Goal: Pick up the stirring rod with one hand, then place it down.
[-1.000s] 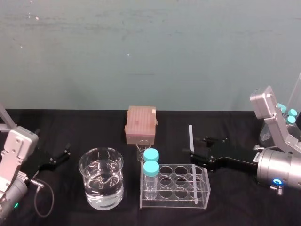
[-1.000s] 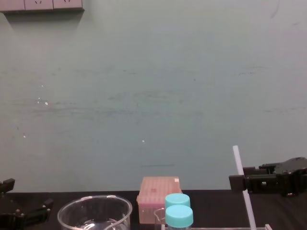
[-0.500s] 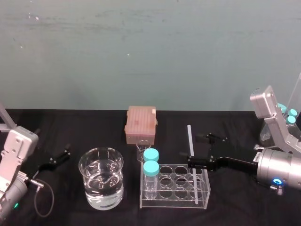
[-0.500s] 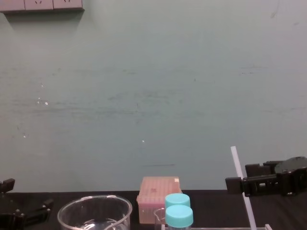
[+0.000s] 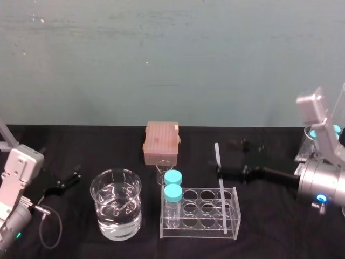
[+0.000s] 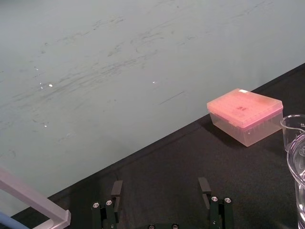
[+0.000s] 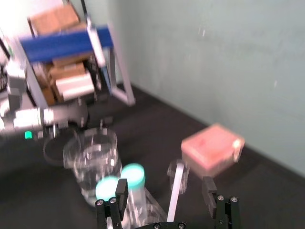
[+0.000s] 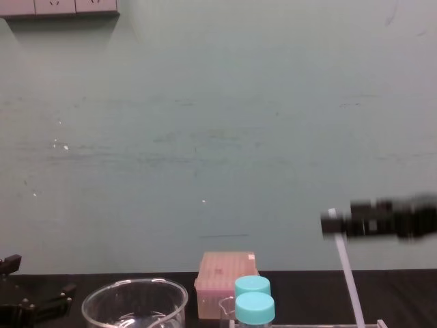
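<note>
The stirring rod (image 5: 220, 186) is a thin translucent white stick standing tilted in the right-hand column of the clear tube rack (image 5: 233, 215). It rises well above the rack and nothing holds it. My right gripper (image 5: 230, 157) is open, level with the rod's upper part, one finger crossing in front of it and the other farther back. In the right wrist view the rod (image 7: 177, 187) stands between the widely spread fingers of that gripper (image 7: 165, 183), touching neither. From the chest the rod (image 8: 345, 273) leans left, with the right gripper (image 8: 369, 222) by its top.
Two blue-capped vials (image 5: 173, 183) stand in the rack's left column. A glass beaker of water (image 5: 116, 205) stands left of the rack, and a pink tip box (image 5: 161, 141) behind it. My left gripper (image 5: 62, 183) rests open at the far left, seen close as (image 6: 160, 188).
My right gripper has opened off the stirring rod and risen slightly. The rod stays standing in the rack. The left arm has barely moved.
</note>
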